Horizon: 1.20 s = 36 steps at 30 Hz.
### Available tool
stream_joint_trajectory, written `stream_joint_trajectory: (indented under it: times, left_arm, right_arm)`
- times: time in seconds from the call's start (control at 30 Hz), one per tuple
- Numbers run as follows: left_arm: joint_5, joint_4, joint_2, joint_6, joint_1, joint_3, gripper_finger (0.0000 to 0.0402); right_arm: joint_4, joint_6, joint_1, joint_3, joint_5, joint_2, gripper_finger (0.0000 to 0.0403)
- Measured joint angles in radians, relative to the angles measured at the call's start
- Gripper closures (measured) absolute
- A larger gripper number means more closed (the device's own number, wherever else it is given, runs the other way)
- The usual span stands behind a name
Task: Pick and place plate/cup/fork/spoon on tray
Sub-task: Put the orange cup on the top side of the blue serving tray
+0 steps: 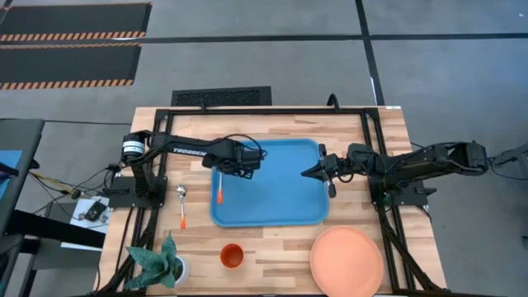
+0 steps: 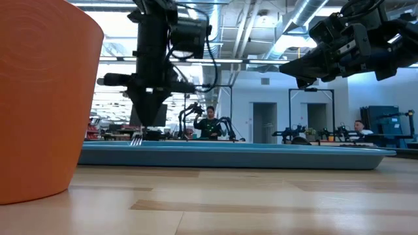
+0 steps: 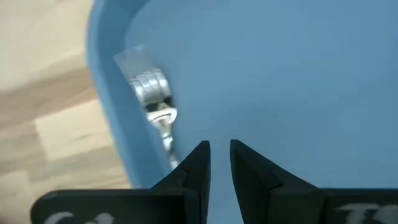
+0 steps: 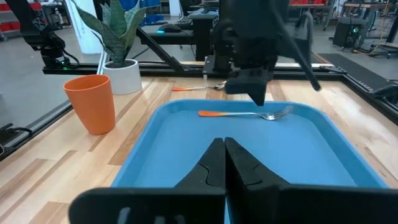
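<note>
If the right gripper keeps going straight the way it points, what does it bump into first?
Probably the left gripper, which hangs over the fork at the tray's far side. The right gripper looks too high to touch the fork itself.

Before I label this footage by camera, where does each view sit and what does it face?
High view: above the table, looking straight down; both arms, left pincer over the tray, right pincer at its rim.
Low view: at tabletop height, looking level past the cup into the room; both arms hang in.
Left wrist view: looks down at the fork by the tray's wall; own fingers nearly together.
Right wrist view: looks across the tray at the left arm; own fingers closed.
All four show the tray.
</note>
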State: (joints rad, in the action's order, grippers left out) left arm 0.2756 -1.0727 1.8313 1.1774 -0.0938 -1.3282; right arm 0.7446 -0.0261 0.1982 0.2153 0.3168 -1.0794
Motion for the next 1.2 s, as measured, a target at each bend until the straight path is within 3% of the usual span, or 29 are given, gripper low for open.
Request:
stream_joint_trajectory:
  times: [0.17, 0.37, 0.47, 0.63, 0.87, 1.03, 1.2]
  left_arm:
    - [0.070, 0.072, 0.000, -0.100, 0.102, -0.001, 0.0357]
    - [0.188, 0.165, 0.000, -0.312, 0.202, -0.001, 0.0397]
    - [0.214, 0.237, 0.000, -0.442, 0.221, 0.011, 0.0400]
    - [0.086, 0.438, -0.048, -0.686, 0.226, 0.084, 0.0401]
    - [-0.115, 0.492, -0.171, -0.921, 0.274, 0.092, 0.0401]
    - [-0.195, 0.430, -0.233, -0.949, 0.366, 0.091, 0.0389]
    - [-0.254, 0.412, -0.232, -0.904, 0.449, 0.091, 0.0340]
  right_arm:
    - [-0.001, 0.000, 0.000, 0.000, 0.000, 0.000, 0.0394]
    - [-0.060, 0.050, -0.020, 0.000, -0.010, 0.000, 0.0394]
    - [-0.107, 0.072, -0.057, 0.000, -0.071, 0.000, 0.0394]
    - [-0.149, 0.080, -0.121, 0.001, -0.165, 0.000, 0.0394]
    - [-0.197, 0.078, -0.159, 0.063, -0.194, 0.000, 0.0394]
    - [-0.192, 0.089, -0.190, 0.077, -0.256, 0.000, 0.0394]
    - [-0.215, 0.116, -0.259, 0.077, -0.350, 0.000, 0.0394]
